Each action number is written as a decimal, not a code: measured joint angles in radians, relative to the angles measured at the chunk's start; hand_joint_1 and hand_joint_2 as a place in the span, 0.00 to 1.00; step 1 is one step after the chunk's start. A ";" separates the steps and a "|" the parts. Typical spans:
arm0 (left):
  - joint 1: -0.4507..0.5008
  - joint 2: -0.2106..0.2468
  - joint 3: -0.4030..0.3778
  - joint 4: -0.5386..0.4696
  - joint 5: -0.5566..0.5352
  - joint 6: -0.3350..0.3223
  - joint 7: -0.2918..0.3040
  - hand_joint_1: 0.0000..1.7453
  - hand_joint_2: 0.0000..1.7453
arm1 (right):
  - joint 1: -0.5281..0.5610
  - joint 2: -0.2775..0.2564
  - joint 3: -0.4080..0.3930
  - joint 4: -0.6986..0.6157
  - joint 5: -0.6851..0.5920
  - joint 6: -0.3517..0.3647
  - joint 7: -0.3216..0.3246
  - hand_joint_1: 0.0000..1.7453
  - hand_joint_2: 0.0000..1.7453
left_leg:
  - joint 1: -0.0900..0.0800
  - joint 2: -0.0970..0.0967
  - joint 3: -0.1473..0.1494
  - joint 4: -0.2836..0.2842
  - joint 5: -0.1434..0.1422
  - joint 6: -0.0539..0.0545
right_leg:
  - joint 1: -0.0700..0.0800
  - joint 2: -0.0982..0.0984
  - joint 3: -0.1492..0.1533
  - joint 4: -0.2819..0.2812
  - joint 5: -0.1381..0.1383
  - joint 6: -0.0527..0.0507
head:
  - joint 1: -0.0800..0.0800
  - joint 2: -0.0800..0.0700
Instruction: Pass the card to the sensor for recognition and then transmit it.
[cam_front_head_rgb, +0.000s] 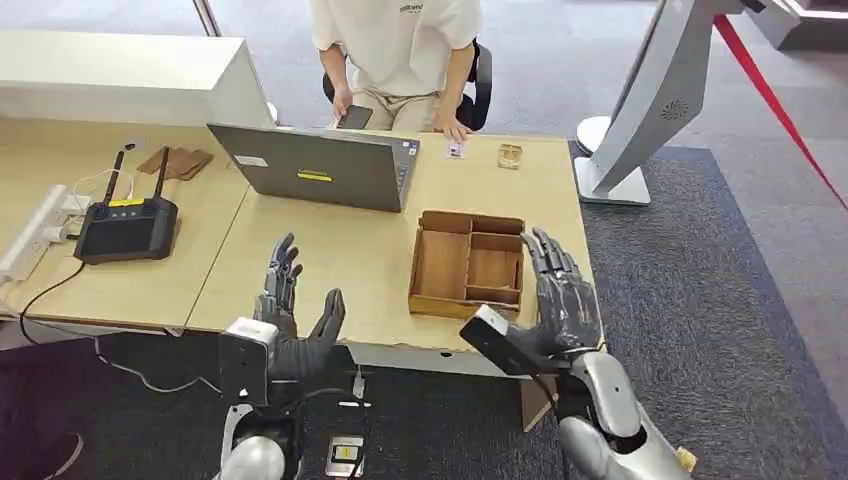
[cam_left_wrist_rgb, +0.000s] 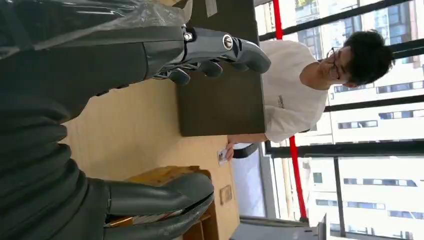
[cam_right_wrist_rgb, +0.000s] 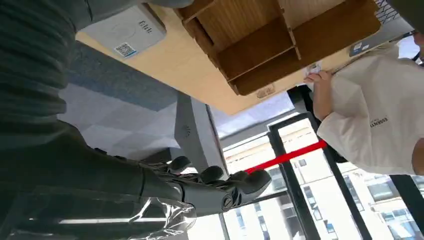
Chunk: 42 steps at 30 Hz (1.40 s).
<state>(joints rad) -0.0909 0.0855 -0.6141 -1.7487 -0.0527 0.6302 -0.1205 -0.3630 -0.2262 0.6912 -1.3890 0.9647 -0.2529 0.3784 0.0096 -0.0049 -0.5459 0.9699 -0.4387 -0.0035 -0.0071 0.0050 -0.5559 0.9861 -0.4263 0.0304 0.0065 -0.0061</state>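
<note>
Fingers on both hands spread, nothing held. Left hand (cam_front_head_rgb: 290, 315) hovers at the near edge of the table (cam_front_head_rgb: 340, 270), palm facing inward, thumb apart from the fingers; in the left wrist view the left hand (cam_left_wrist_rgb: 150, 115) shows thumb and fingers wide apart. Right hand (cam_front_head_rgb: 560, 300) is open just beside the near right corner of the wooden tray (cam_front_head_rgb: 467, 262), fingers extended upward; the right wrist view shows that hand (cam_right_wrist_rgb: 200, 187) with fingers stretched and empty.

Tray has several compartments, all look empty as far as visible; same in the right wrist view (cam_right_wrist_rgb: 280, 40). Card (cam_front_head_rgb: 455, 150) lies on the table well beyond the tray, at the far edge, under the fingertips of a person's hand (cam_front_head_rgb: 455, 128). Small wooden piece (cam_front_head_rgb: 510, 155) just beside the card. Grey sensor box (cam_right_wrist_rgb: 125, 32) sits at the table edge near the tray. Laptop (cam_front_head_rgb: 320, 165) stands left of the tray, black controller (cam_front_head_rgb: 127, 228) farther left.
</note>
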 joint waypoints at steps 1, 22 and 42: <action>-0.001 0.000 0.000 0.000 0.002 0.000 0.000 0.00 1.00 | 0.001 0.000 0.003 0.000 0.007 0.004 0.000 0.00 1.00 | 0.000 0.000 0.000 0.000 0.000 0.000 | 0.000 0.000 0.000 0.000 0.000 0.000 | 0.000 0.000; -0.075 -0.001 -0.049 0.030 0.086 0.000 -0.013 0.00 1.00 | -0.046 0.099 0.092 0.206 0.292 -0.032 0.026 0.00 1.00 | 0.000 0.000 0.000 0.000 0.000 0.000 | 0.000 0.000 0.000 0.000 0.000 0.000 | 0.000 0.000; -0.101 -0.001 -0.077 0.063 0.113 0.000 -0.027 0.00 1.00 | -0.095 0.152 0.112 0.392 0.235 -0.068 0.012 0.00 1.00 | 0.000 0.000 0.000 0.000 0.000 0.000 | 0.000 0.000 0.000 0.000 0.000 0.000 | 0.000 0.000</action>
<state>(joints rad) -0.1922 0.0843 -0.6909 -1.6857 0.0603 0.6302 -0.1476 -0.4579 -0.0744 0.8034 -0.9973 1.1994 -0.3212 0.3906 0.0096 -0.0047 -0.5462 0.9697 -0.4386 -0.0035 -0.0070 0.0050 -0.5561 0.9862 -0.4263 0.0304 0.0065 -0.0061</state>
